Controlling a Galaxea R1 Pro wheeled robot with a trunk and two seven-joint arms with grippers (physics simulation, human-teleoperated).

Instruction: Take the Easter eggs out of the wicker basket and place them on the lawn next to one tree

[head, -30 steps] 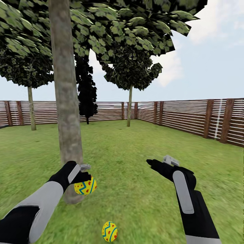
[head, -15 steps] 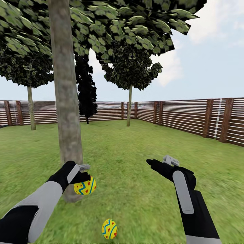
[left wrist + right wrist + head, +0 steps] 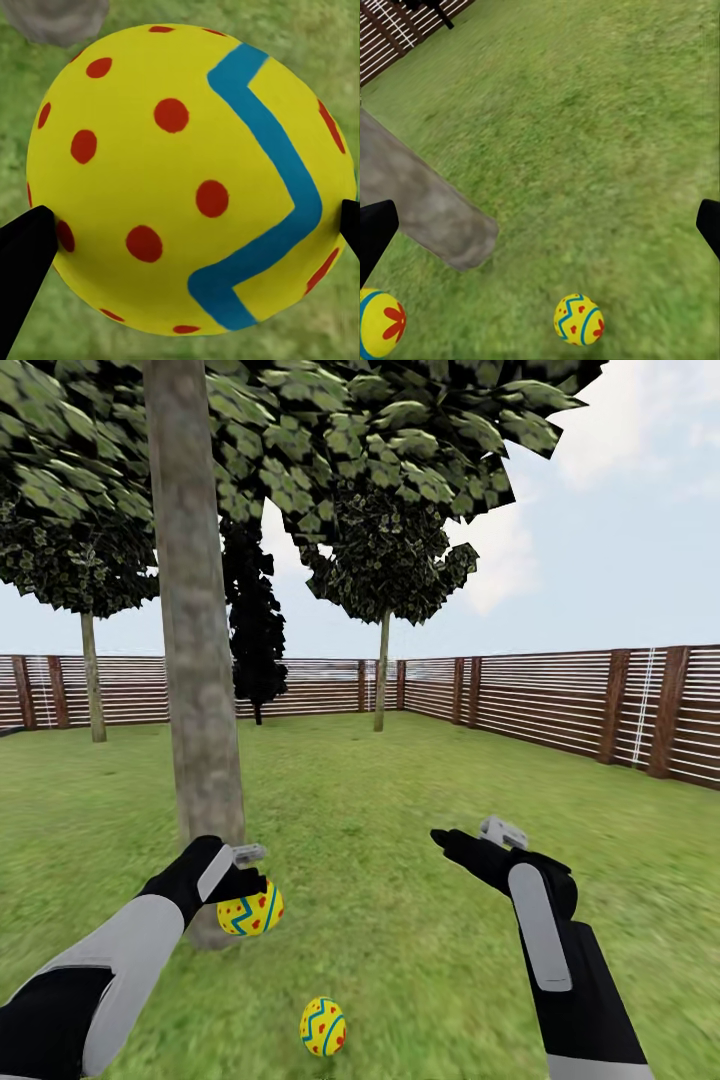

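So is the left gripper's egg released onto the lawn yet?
No. The left gripper is shut on the egg, black fingertips at both sides, above the grass.

The lawn [image 3: 400, 840] is spreading out as a wide flat stretch of mottled green grass, running back to a brown slatted fence [image 3: 560, 700]. One yellow Easter egg [image 3: 323, 1027] is lying on the grass, near the foot of the thick grey-brown tree [image 3: 200, 660] that is rising from it.

Egg [image 3: 187, 180] in left hand [image 3: 243, 872]: smooth matt painted shell. Tree [image 3: 200, 690] trunk: rough mottled bark. Fence [image 3: 560, 700] behind tree: slatted brown wood. Lawn [image 3: 400, 860]: matt mottled grass.
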